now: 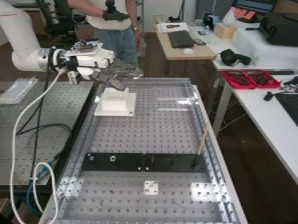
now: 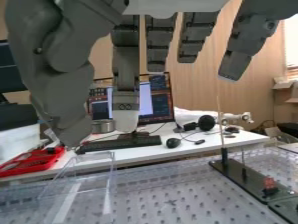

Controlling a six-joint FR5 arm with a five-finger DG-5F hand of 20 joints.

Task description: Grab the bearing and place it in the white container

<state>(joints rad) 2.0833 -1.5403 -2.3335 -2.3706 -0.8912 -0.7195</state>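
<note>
Metallic bearing [image 2: 103, 126], short cylinder, sat pinched between the thumb and one finger of the robot hand [image 1: 118, 74]; the other fingers hung fairly straight, apart from it. Its axis stood roughly upright, with the curved side facing the wrist camera; which end was up could not be told. Robot hand was located above the white container [image 1: 116, 103], reaching past its upper part. Black plate [image 1: 166, 162] lay flat on the bench [image 1: 156, 137], nearer the high camera than the white container, carrying a thin stick [image 1: 203, 141].
</note>
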